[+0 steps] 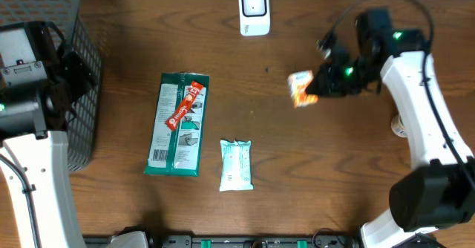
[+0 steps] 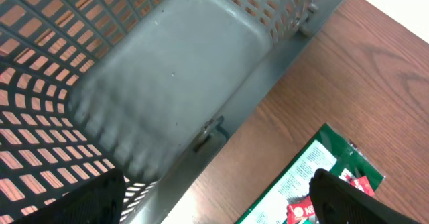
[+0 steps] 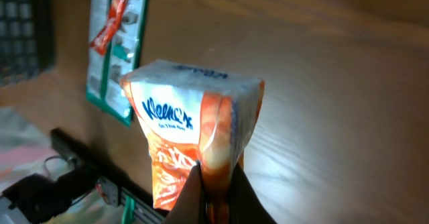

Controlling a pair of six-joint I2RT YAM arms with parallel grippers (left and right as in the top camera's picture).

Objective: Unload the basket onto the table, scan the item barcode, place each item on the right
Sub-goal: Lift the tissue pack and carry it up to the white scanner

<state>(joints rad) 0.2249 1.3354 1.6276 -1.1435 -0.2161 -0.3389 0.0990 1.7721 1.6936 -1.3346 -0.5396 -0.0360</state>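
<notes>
The item, an orange and white Kleenex tissue pack (image 1: pixel 301 88) (image 3: pixel 194 123), hangs in the air above the table, right of centre. My right gripper (image 1: pixel 320 85) (image 3: pixel 216 174) is shut on the pack's edge, its two fingers pinching the wrapper from below in the wrist view. A white barcode scanner (image 1: pixel 254 10) stands at the table's far edge, up and to the left of the pack, apart from it. My left gripper (image 1: pixel 70 70) (image 2: pixel 214 207) is open with nothing between its fingers, hovering over the basket's rim at the far left.
A grey mesh basket (image 1: pixel 83 59) (image 2: pixel 167 83) occupies the far left. A green packet (image 1: pixel 177 125) (image 2: pixel 315 174) lies flat with a red stick pack (image 1: pixel 185 105) on it. A pale green wipes pack (image 1: pixel 236 165) lies beside it. A small white object (image 1: pixel 399 125) sits behind the right arm.
</notes>
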